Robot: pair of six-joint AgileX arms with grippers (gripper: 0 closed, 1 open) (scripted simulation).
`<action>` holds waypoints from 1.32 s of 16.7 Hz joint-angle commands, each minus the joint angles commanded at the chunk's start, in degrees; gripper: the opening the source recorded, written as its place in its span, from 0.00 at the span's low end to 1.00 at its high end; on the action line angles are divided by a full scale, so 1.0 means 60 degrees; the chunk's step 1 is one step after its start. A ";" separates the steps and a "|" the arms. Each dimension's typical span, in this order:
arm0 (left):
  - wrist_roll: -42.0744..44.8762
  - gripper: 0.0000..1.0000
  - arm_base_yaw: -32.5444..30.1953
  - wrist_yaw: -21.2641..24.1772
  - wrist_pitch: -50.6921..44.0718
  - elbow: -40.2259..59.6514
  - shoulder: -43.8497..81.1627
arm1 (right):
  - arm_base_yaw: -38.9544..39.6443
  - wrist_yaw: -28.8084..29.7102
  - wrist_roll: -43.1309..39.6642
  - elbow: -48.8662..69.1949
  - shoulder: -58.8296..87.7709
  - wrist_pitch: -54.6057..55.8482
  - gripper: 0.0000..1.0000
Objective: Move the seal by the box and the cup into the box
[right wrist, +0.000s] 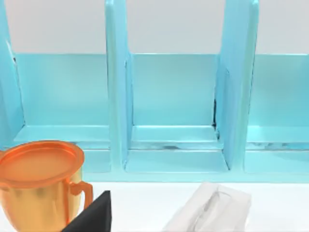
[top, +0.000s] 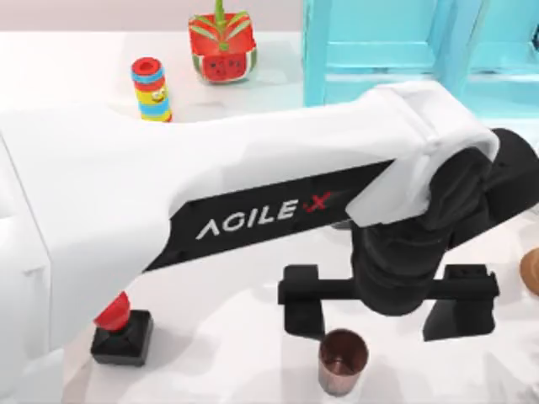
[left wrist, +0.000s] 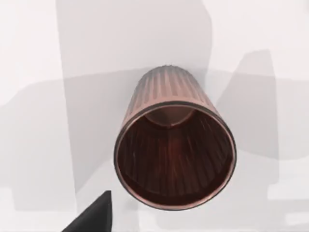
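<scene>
Copper cup (top: 342, 360) below open left gripper (top: 387, 313)

A white tabletop (top: 244, 353) carries soft grey shadows under even light. Along its far edge stands a turquoise shelf unit (right wrist: 174, 111) with upright dividers and open compartments, a pale wall (right wrist: 174, 24) showing behind it. At the far left sit a striped ring-stack toy (top: 151, 89) and what looks like a watermelon-patterned pot (top: 222, 48).
</scene>
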 joint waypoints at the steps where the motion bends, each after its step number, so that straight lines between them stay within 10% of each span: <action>1: 0.0002 1.00 0.0002 0.0000 0.0309 -0.0255 0.0053 | 0.0000 0.0000 0.0000 0.0000 0.0000 0.0000 1.00; 11: -0.0005 1.00 -0.0010 0.0003 0.2175 -0.1764 0.0412 | 0.0000 0.0000 0.0000 0.0000 0.0000 0.0000 1.00; 22: -0.0005 0.17 -0.0010 0.0003 0.2175 -0.1764 0.0412 | 0.0000 0.0000 0.0000 0.0000 0.0000 0.0000 1.00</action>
